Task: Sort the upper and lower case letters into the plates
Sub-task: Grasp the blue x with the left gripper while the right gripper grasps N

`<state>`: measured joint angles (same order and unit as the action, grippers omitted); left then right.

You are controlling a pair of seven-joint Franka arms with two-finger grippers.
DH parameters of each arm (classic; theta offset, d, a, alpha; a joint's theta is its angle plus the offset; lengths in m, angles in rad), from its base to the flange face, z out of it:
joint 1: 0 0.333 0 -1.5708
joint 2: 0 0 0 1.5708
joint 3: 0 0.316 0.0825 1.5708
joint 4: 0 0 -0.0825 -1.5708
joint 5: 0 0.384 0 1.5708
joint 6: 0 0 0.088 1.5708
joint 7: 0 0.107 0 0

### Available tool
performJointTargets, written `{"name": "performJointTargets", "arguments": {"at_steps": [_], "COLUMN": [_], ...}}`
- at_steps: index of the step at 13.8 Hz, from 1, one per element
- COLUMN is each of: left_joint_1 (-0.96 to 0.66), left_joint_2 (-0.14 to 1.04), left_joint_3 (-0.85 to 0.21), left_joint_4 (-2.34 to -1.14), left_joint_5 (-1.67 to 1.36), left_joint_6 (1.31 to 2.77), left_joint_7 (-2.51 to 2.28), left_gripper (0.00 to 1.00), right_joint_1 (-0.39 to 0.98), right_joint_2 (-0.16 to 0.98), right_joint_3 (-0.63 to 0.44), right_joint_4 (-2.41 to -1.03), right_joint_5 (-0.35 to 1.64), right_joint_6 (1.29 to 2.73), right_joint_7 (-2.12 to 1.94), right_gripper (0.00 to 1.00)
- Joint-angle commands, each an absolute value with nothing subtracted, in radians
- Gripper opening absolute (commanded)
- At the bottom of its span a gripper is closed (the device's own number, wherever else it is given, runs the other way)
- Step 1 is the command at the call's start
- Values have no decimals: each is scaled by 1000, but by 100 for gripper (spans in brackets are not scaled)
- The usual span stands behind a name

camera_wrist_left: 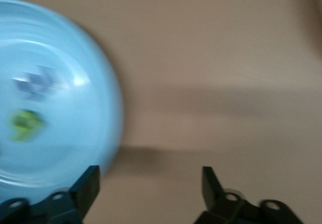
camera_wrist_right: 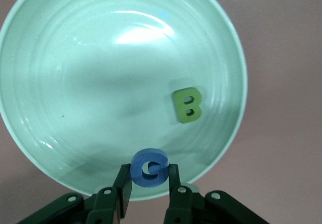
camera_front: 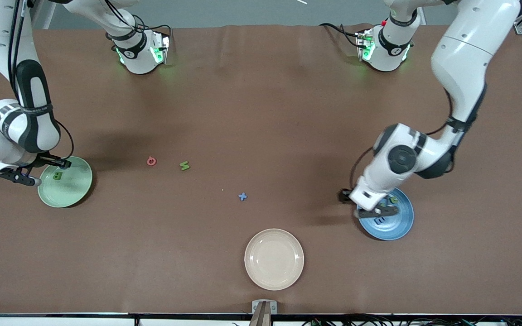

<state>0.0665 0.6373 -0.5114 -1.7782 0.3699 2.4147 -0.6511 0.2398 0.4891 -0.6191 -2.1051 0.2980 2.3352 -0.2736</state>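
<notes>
The right end effector [camera_wrist_right: 149, 183] is hovering over the rim of the round pale green plate [camera_front: 73, 190] at the right arm's end of the brown counter [camera_front: 261, 113], its fingers clamped on a small flat blue letter G [camera_wrist_right: 149, 167]. A small flat green letter B [camera_wrist_right: 187, 105] is lying inside that plate.

The left end effector [camera_wrist_left: 151, 189] is hanging over the edge of the round medium blue plate [camera_front: 401, 222] at the left arm's end of the counter, with its two dark fingers [camera_wrist_left: 86, 186] standing wide apart and nothing between them. In this plate a small green letter [camera_wrist_left: 25, 124] and a small blue letter [camera_wrist_left: 35, 83] are lying side by side; their shapes are too smeared to read.

On the bare counter between the two plates, a small pinkish red letter [camera_front: 152, 160] is sitting just beside a green zigzag-shaped letter, and a small blue x-shaped letter [camera_front: 242, 196] is lying nearer to the front camera, toward the middle. A round cream-beige plate [camera_front: 274, 259] is resting nearest to the front camera, holding nothing.
</notes>
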Motion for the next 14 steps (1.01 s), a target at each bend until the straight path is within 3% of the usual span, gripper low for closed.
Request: {"name": "performJointTargets", "arguments": {"at_steps": [1,4,5,7,11,14], "left_joint_1": [-52,-204,-253,-313,-357,-360], "left_joint_2": [627,730,771,877,1005,1071], "left_joint_3": [-531,-531,-528,-523,-515,-515], "left_joint_4": [-1724,-1599,-1565,-1472,-1356,-1304], "left_joint_5": [396,507,572,675,693,692], "left_joint_6": [2391,2411,2416,2498,2683,2796], "left_joint_7": [-672,-650,-646,-609,-444,-351], "left_gripper": [98,96,95,95,93,86], "right_joint_1": [207,172,172,184,257,385], "right_joint_2": [503,514,514,505,404,365], "right_joint_3": [-575,-540,-540,-541,-548,-548], "right_joint_4": [-2115,-2115,-2115,-2112,-2102,-2102], "right_joint_5": [330,330,330,331,328,327], "right_joint_6": [2385,2404,2402,2387,2254,2180], "right_joint_7": [-291,-296,-296,-284,-165,168], "right_gripper": [16,17,25,100,100,100]}}
